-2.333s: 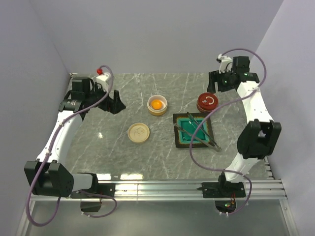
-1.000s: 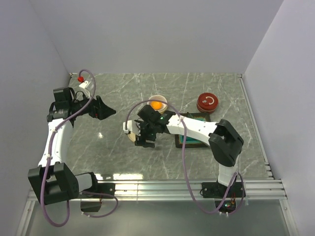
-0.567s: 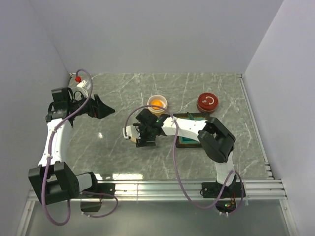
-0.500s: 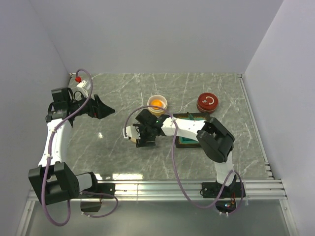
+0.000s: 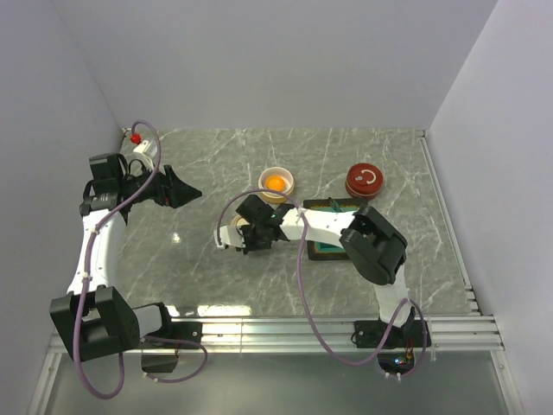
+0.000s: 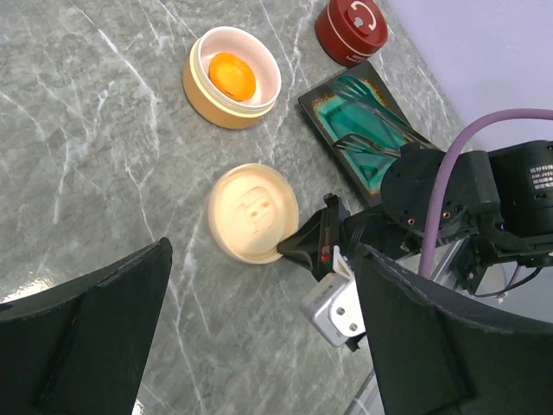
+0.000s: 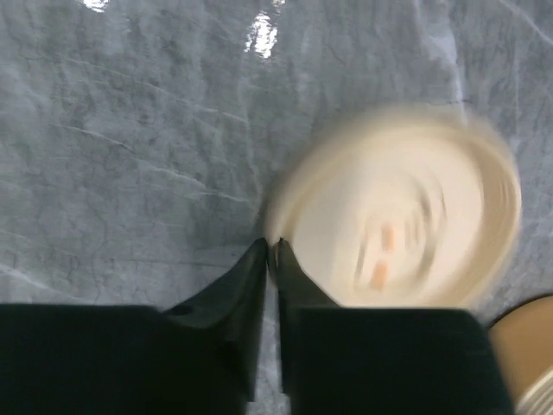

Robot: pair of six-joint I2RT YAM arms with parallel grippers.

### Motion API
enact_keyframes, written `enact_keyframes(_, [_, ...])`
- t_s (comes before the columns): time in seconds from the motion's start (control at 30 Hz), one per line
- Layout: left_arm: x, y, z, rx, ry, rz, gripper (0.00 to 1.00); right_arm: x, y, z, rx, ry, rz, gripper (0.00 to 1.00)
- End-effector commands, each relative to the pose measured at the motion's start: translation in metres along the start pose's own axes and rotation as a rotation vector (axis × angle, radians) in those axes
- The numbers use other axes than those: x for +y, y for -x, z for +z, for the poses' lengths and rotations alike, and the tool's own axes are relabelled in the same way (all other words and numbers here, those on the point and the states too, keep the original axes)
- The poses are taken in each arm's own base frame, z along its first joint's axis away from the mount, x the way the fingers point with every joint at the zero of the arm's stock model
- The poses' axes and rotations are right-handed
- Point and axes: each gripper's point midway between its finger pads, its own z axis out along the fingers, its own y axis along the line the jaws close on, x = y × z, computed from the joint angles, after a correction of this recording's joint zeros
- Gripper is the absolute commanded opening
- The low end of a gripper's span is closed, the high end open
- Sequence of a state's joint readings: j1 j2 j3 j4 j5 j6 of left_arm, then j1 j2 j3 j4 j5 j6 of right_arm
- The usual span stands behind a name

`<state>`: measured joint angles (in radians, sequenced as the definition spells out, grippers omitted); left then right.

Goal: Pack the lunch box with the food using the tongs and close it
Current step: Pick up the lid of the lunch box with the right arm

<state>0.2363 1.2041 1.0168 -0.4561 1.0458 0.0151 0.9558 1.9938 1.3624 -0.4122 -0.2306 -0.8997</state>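
Right claw (image 7: pixel 270 249): jaws nearly together with only a thin slit between them. Tips are down at the desk (image 6: pixel 86 130), right against the rim of the cream lid (image 7: pixel 406 207). Can't tell if the rim is actually pinched; the lid is blurred in the right wrist view. The lid lies flat, just ahead of the tips.

The right arm reaches across from its side, over the tray (image 6: pixel 341 104), which sits to the right of that claw. Tongs (image 6: pixel 380 128) lie in the tray on the teal, touched by neither claw.

Left claw (image 5: pixel 188 191): jaws wide apart, up off the desk, well left of the right claw, looking down at the lid.

Bowl (image 6: pixel 207 99) stands open just beyond the right claw, near the lid but not touching it. Orange disc (image 6: pixel 232 74) is inside the bowl.

Red tub (image 6: pixel 350 30), white symbol on top, is farther back and right of the right claw, just behind the tray's far edge.
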Motion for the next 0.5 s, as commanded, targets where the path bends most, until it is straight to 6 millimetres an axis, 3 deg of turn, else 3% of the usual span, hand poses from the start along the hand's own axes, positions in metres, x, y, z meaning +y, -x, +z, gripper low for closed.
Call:
enact_keyframes(0.0, [-0.008,0.009,-0.004,-0.04,-0.009,-0.003,0.92,0.023,-0.004,0.001,0.025,0.08,0.019,0.07])
enact_keyframes(0.1, [-0.01,0.013,-0.007,-0.072,0.025,-0.004,0.93,0.026,0.01,-0.012,-0.025,0.09,0.075,0.0])
enact_keyframes(0.27, [-0.014,0.021,-0.011,-0.15,0.058,0.005,0.93,0.029,0.043,-0.044,-0.144,0.123,0.188,0.0])
enact_keyframes(0.47, [-0.029,0.033,-0.015,-0.177,0.021,-0.032,0.93,-0.004,0.083,-0.107,-0.373,0.172,0.428,0.0])
